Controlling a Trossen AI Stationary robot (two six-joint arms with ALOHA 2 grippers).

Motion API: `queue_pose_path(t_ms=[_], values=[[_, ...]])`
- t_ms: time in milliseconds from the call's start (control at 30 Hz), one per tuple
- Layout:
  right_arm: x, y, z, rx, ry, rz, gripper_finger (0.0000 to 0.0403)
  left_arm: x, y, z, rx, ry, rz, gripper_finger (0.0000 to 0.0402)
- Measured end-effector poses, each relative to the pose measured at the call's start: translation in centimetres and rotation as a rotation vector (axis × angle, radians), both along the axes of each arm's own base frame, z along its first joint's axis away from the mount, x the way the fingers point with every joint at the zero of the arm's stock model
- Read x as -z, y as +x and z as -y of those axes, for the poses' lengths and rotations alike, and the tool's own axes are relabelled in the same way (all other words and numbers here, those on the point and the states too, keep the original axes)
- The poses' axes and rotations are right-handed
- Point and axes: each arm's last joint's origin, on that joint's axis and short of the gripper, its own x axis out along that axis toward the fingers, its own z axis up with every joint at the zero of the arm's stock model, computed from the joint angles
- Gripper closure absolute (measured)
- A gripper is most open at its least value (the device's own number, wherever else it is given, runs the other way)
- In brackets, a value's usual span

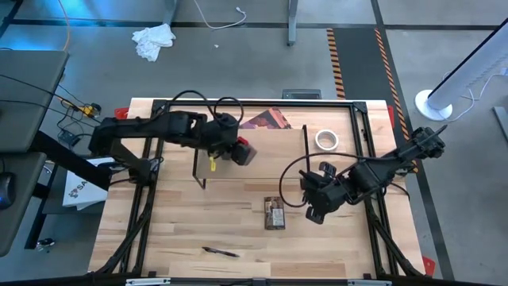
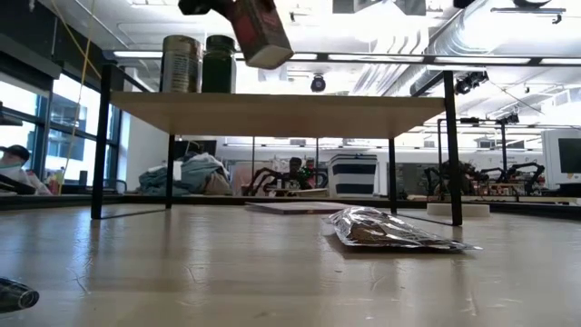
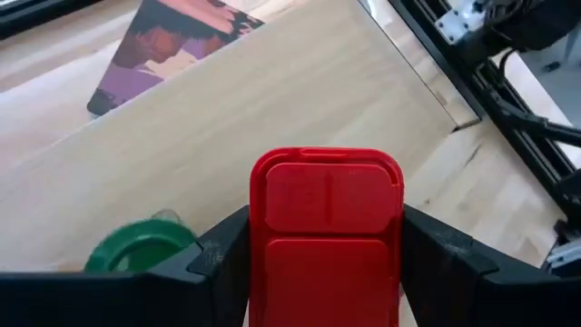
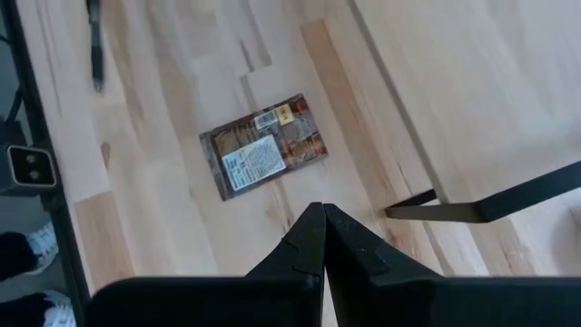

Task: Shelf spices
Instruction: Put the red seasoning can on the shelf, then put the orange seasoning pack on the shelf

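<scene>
Red tin is clamped in the left gripper above the shelf. Right gripper, fingers closed and empty, hovers right of the packet.

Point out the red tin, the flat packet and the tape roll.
red tin [image 3: 327, 227], left wrist view, on its lid.
flat packet [image 4: 263, 156], right wrist view, on its label.
tape roll [image 1: 326, 141], high view, on its ring.

The light wood table carries the shelf toward its far side. In front of the shelf lies a flat brown-orange packet, and a dark pen rests near the front edge. A white tape roll and a reddish printed card lie beyond the shelf.
</scene>
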Motion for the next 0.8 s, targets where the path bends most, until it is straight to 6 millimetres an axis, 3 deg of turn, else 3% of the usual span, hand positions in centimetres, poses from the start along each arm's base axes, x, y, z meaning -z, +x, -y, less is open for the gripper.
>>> queue_pose_path(t_ms=[233,400,500,667,800], values=[[0.0,0.2,0.3,0.005,-0.002,0.002,0.0403,0.5,0.5,-0.3,-0.003,0.074,-0.018,0.0186],[0.0,0.2,0.3,-0.012,-0.009,0.002,0.0403,0.8,0.9,-0.4,-0.021,0.121,-0.038,0.0111],[0.0,0.2,0.3,-0.012,-0.009,0.002,0.0403,1.1,1.1,-0.4,-0.025,0.127,-0.046,0.0084],[0.0,0.2,0.2,-0.012,-0.009,0.003,0.0403,1.3,1.5,-0.4,-0.001,0.132,-0.048,0.0075],[0.0,0.2,0.3,-0.045,-0.029,0.000,0.0403,-0.4,1.9,-0.4,0.033,0.152,0.112,0.0074]])
